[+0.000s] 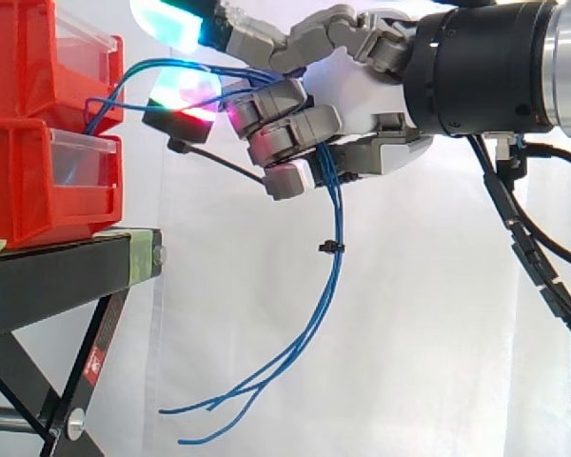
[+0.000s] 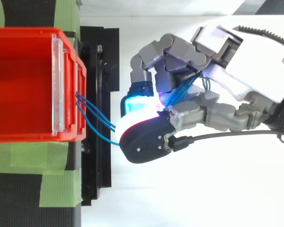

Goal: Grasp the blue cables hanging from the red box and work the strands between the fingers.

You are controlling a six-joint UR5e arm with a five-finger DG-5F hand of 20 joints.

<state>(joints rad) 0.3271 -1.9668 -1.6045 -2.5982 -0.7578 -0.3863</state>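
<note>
Thin blue cables (image 1: 329,257) run out of the upper red box (image 1: 48,57) and hang down in front of the white curtain, their loose ends trailing low near the stand. My hand (image 1: 362,105) reaches in from the right, level with the boxes. Its fingers are curled round the strands where they bend downward, with glowing pads (image 1: 186,95) close to the box front. In the top view the blue cables (image 2: 92,116) leave the red box (image 2: 23,85) and pass into my hand (image 2: 217,109), between the curled fingers and the thumb. A small black tie (image 1: 330,248) binds the strands below the hand.
Two red boxes are stacked on a black stand (image 1: 67,276) with green tape (image 2: 57,184) on its top. The lower red box (image 1: 52,181) has a clear front panel. A white curtain hangs behind everything.
</note>
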